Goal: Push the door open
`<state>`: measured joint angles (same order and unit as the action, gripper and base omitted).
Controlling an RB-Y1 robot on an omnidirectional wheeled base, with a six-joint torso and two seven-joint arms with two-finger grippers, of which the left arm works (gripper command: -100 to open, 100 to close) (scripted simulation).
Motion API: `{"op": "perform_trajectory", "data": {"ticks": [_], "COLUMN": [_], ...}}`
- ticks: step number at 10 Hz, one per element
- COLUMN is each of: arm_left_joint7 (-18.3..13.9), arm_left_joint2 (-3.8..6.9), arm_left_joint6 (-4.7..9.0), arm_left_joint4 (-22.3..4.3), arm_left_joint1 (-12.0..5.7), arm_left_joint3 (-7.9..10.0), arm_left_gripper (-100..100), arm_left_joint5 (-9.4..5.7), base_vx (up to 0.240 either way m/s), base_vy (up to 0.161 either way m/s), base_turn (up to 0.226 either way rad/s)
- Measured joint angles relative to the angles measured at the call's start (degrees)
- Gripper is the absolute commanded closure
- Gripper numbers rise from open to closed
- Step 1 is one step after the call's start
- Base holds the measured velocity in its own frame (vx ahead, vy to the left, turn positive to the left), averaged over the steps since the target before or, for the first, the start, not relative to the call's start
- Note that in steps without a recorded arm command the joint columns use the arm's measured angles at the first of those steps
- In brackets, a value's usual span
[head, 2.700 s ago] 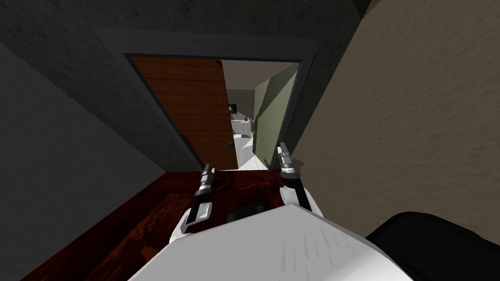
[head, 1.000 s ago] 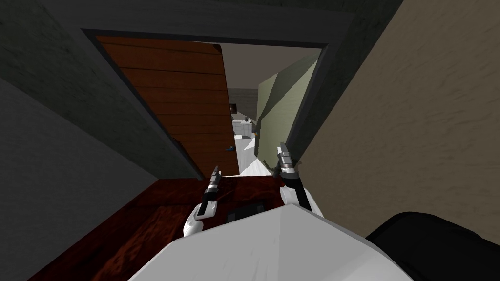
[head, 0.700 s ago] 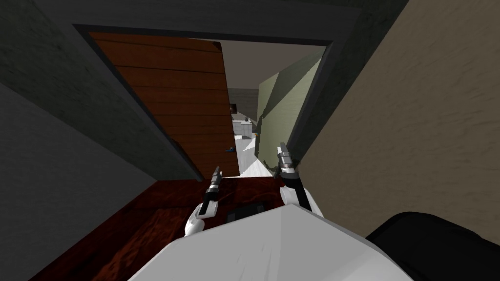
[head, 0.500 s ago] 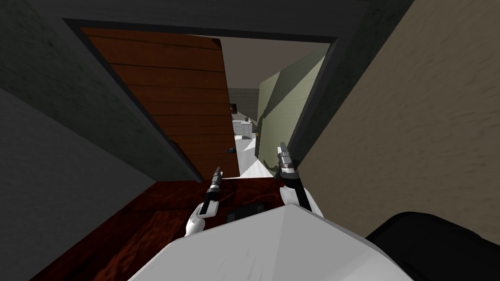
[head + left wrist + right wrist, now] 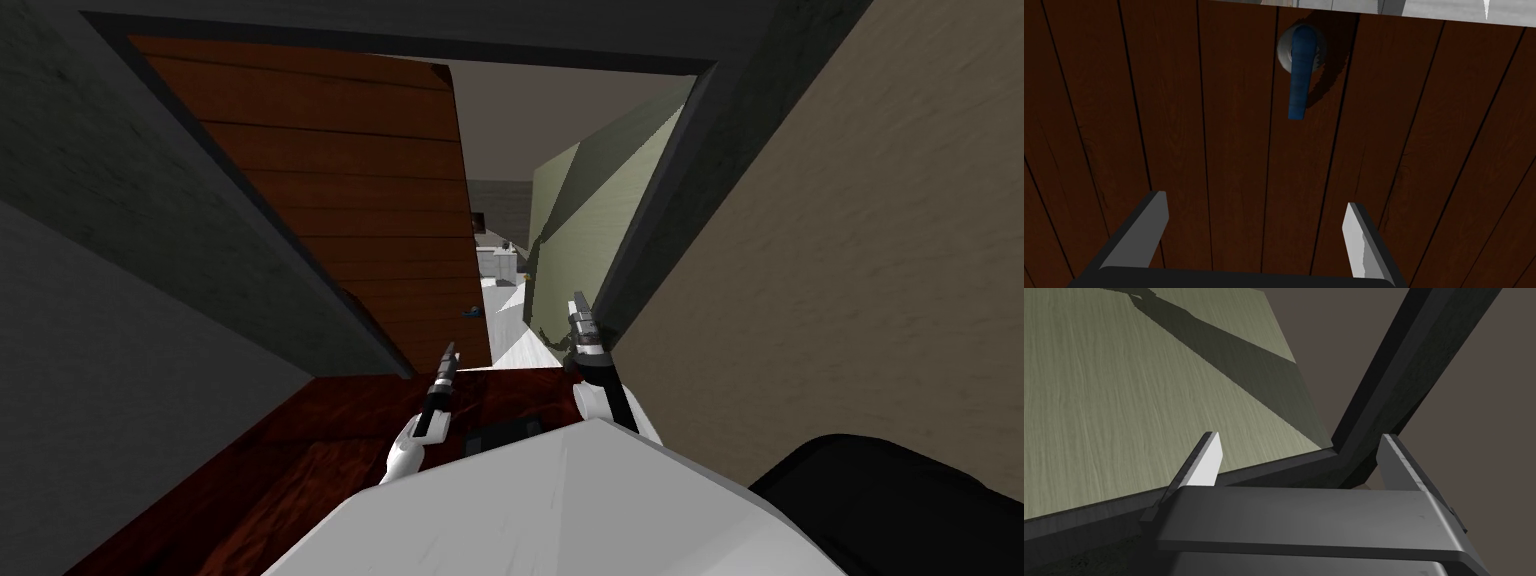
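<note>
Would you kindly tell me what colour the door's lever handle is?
The lever handle is blue; the left wrist view shows it best.

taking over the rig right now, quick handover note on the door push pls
Left hand: open, aimed at the brown plank door, short of its blue lever handle; contact with the panel unclear.
Right hand: open, by the dark door frame on the right.
Done: door stands partly open, with a gap at its free edge.
To do: likely press the left hand on the panel and swing it wide.
</note>
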<state>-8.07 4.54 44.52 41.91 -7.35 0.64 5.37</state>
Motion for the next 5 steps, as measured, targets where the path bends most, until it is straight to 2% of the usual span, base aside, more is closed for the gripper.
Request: {"op": "perform_trajectory", "data": {"ticks": [1, 4, 5], "arm_left_joint7": [0.0, 0.1, 0.0], "arm_left_joint2": [-0.32, -0.85, -1.09], "arm_left_joint6": [0.20, 2.03, 2.05], "arm_left_joint4": [-1.0, -6.7, -7.5], "arm_left_joint1": [-0.38, -2.87, -3.26], "arm_left_joint3": [-0.13, -0.19, -0.35], "arm_left_gripper": [-100, -100, -100], "arm_left_joint5": [0.28, 0.85, 1.14], "base_vx": [0.159, 0.168, 0.076], "base_vy": [0.046, 0.044, 0.029], "base_turn": [-0.005, -0.005, -0.004]}}
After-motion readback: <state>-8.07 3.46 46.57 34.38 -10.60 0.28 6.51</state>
